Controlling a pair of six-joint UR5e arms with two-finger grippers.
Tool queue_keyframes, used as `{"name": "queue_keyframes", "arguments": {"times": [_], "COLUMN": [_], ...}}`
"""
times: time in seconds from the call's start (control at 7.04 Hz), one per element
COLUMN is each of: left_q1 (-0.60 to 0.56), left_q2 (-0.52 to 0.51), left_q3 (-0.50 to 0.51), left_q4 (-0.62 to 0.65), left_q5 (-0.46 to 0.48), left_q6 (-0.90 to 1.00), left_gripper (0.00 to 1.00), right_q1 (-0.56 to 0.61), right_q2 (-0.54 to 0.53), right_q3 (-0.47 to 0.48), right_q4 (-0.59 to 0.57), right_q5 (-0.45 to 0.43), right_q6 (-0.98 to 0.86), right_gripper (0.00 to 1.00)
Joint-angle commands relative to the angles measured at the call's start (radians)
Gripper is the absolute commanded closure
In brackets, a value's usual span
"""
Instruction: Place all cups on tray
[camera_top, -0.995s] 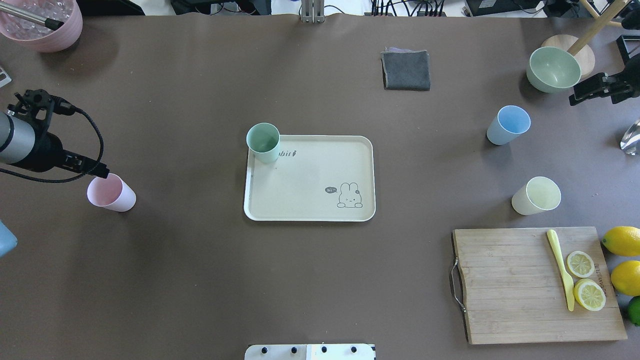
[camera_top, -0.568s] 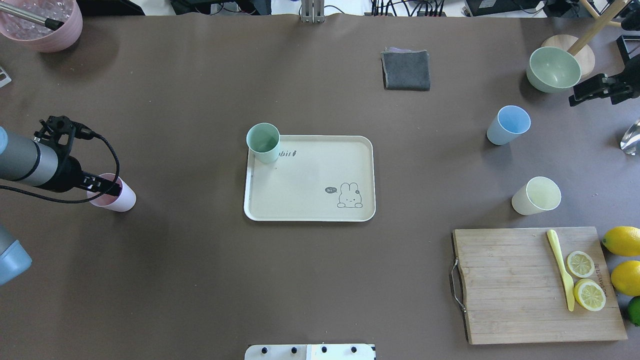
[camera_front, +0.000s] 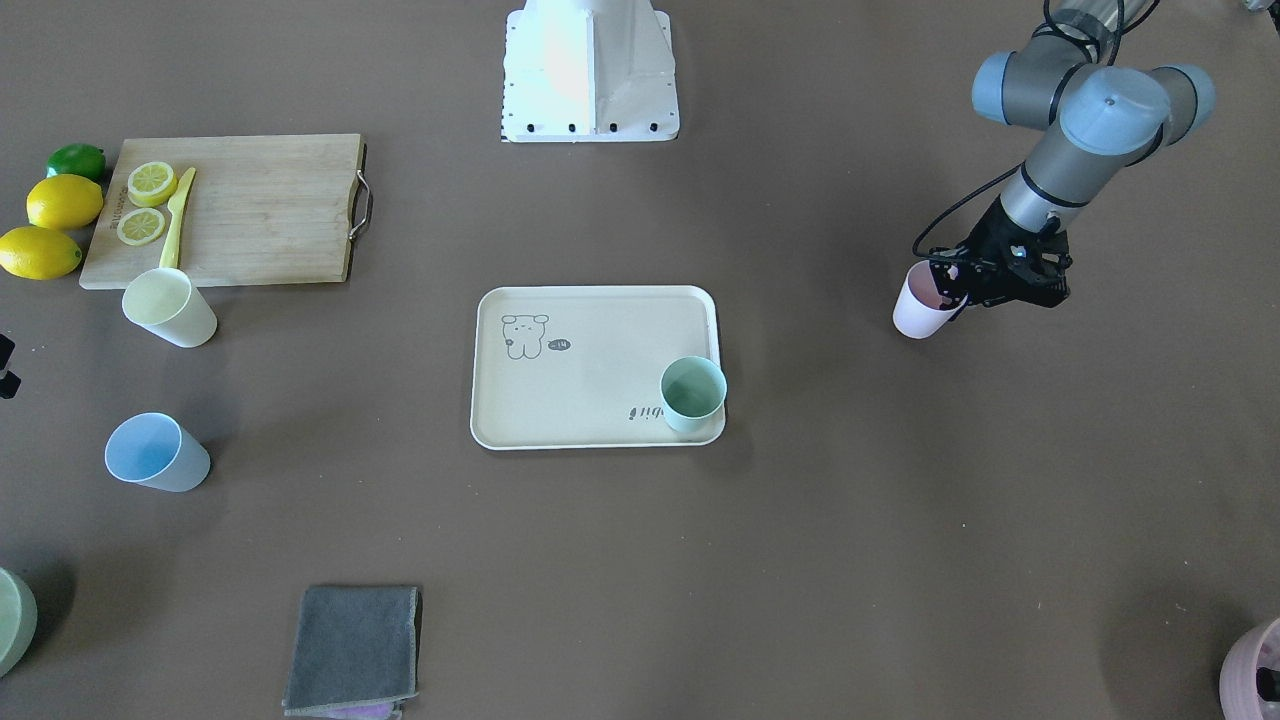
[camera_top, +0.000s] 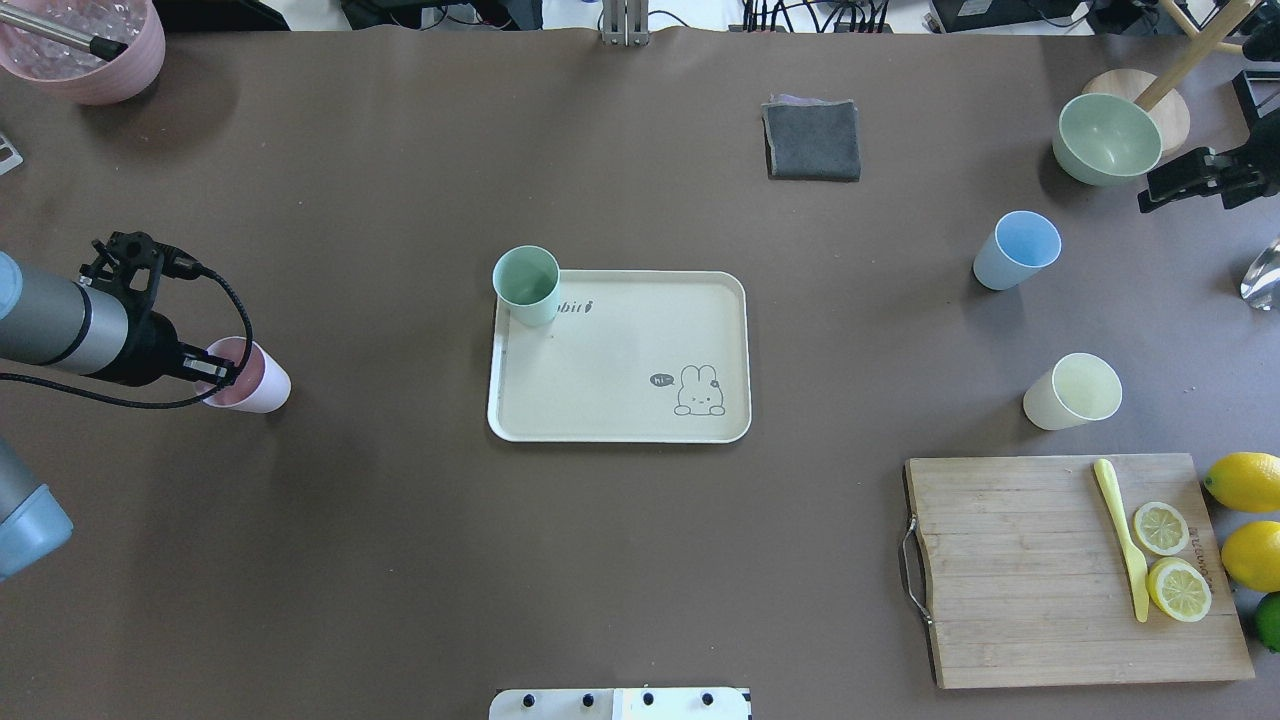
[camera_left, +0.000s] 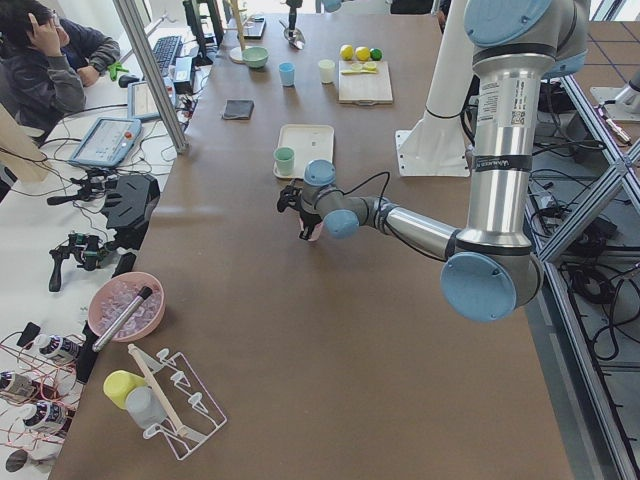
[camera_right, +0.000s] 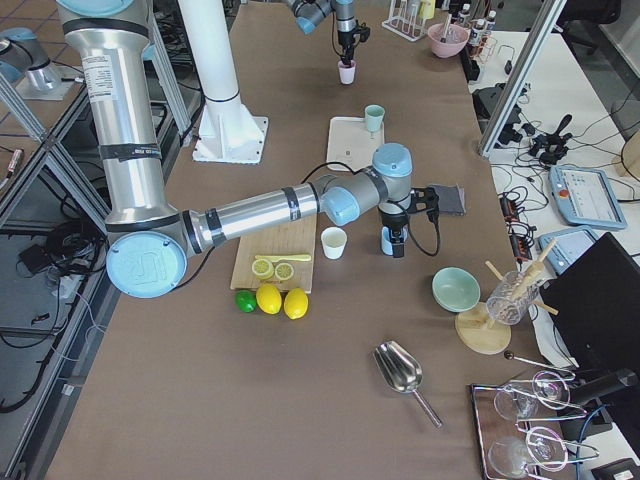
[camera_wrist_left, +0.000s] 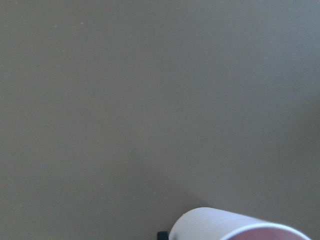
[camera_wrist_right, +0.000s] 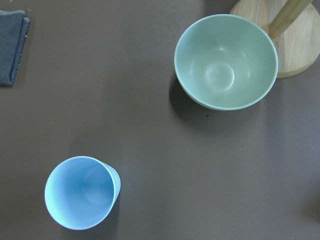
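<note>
The cream tray (camera_top: 620, 350) lies mid-table, also in the front view (camera_front: 590, 350). A mint cup (camera_top: 527, 283) stands in its far-left corner. My left gripper (camera_top: 222, 372) is shut on the rim of the pink cup (camera_top: 262, 385), low over the table left of the tray; the cup's rim shows in the left wrist view (camera_wrist_left: 235, 230). The blue cup (camera_top: 1018, 250) and the yellow cup (camera_top: 1073, 392) stand on the table at the right. My right gripper (camera_top: 1160, 188) hangs open and empty, high above and beyond the blue cup (camera_wrist_right: 80, 192).
A sage-green bowl (camera_top: 1107, 138) sits far right by a wooden stand. A wooden cutting board (camera_top: 1040, 570) with lemon slices and a knife lies near right, lemons (camera_top: 1245, 480) beside it. A grey cloth (camera_top: 812, 140) lies behind the tray, a mauve pot (camera_top: 90, 50) far left.
My left gripper came down to the pink cup, closed on its rim and shifted it a little to the right, toward the tray. The right arm has not moved.
</note>
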Motion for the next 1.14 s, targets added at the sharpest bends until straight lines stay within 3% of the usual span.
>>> {"name": "queue_keyframes", "arguments": {"times": [0.0,0.43,0.57,0.71,0.99], "left_q1": [0.002,0.164,0.217,0.276,0.283], "left_q2": [-0.114,-0.384,-0.464,-0.509,-0.572], "left_q3": [-0.06,-0.047,-0.027,0.002,0.093], "left_q4": [0.166,0.372,0.43,0.43,0.424], "left_q5": [-0.001,0.011,0.057,0.141,0.151], "left_q6": [-0.034,-0.295,-0.352,-0.397,-0.411], "left_gripper": [1.0,1.0,1.0,1.0,1.0], "right_q1": [0.001,0.001,-0.001,-0.001,-0.001], "right_q2": [-0.001,-0.006,-0.004,-0.004,-0.004], "right_q3": [-0.005,-0.015,-0.022,-0.023,-0.023], "right_q4": [0.0,0.0,0.0,0.0,0.0], "right_q5": [0.0,-0.005,-0.014,-0.014,-0.014], "right_q6": [-0.002,-0.003,-0.003,-0.005,-0.003], "right_gripper": [0.0,0.0,0.0,0.0,0.0]}}
